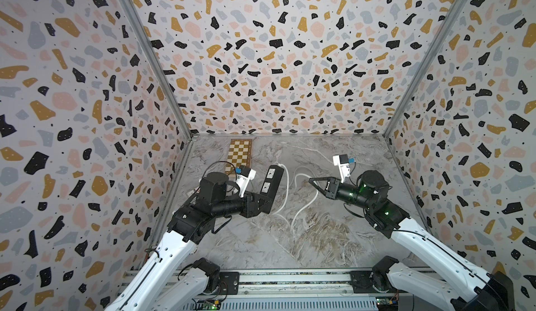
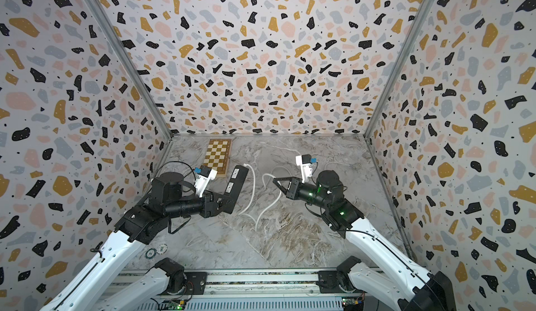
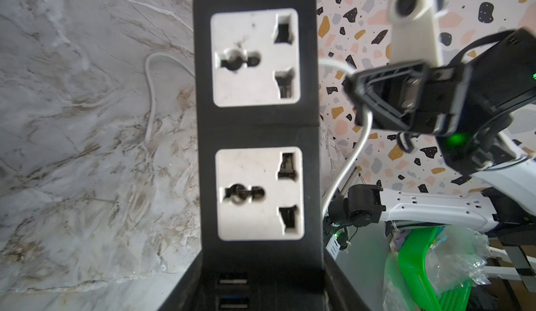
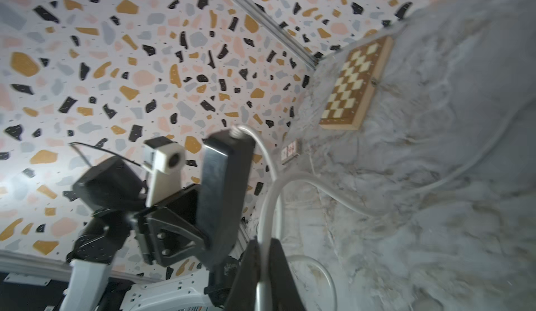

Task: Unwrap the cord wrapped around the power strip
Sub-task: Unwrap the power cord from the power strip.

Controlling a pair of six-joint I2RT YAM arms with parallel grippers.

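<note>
White cord trails from strip's far end | right gripper pinches it | left gripper clamps strip

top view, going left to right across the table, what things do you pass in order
chequered board → power strip → cord → right fingers, shut on the cord

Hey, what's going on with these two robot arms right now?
The left gripper holds the small black plastic power strip lifted off the marble table by its dark end. The right gripper is shut on the long white cord. No turns cross the strip's socket faces; the cord trails in loose loops on the table.
</note>
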